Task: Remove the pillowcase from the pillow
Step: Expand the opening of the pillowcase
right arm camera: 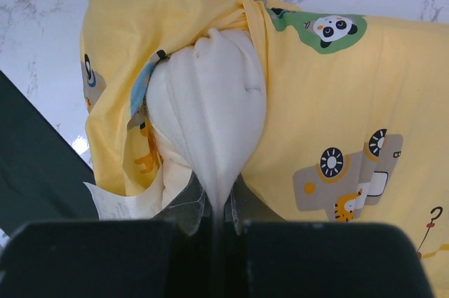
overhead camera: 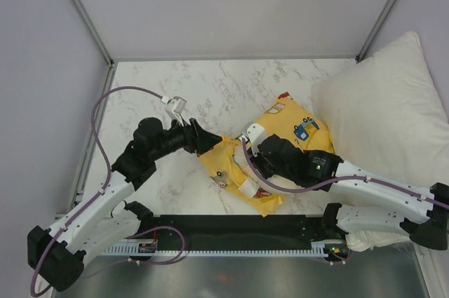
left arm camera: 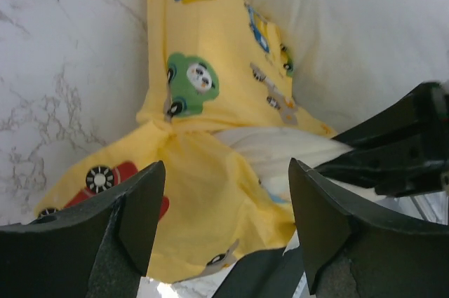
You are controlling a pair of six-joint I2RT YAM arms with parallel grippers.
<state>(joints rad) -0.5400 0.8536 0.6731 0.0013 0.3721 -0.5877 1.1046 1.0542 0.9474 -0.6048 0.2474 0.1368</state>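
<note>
The yellow pillowcase (overhead camera: 289, 121) with cartoon vehicles lies crumpled mid-table between both arms. My left gripper (overhead camera: 210, 141) hovers at its left end, open, with the loose yellow fabric (left arm camera: 210, 193) below the wide-apart fingers (left arm camera: 140, 207) and nothing pinched. My right gripper (overhead camera: 243, 161) reaches in from the right. In the right wrist view it (right arm camera: 219, 210) is shut on a corner of the cream pillow (right arm camera: 210, 95), which bulges out of the case's gathered opening (right arm camera: 175, 3). The left wrist view shows the same pale pillow (left arm camera: 273, 147) poking from the case beside the right arm's black body (left arm camera: 400, 144).
A much larger white pillow (overhead camera: 389, 109) leans at the right edge, touching the case. Marble tabletop (overhead camera: 210, 87) stretches behind and to the left. A white care label (right arm camera: 116, 203) hangs from the case. Walls and metal frame posts (overhead camera: 84, 10) enclose the table.
</note>
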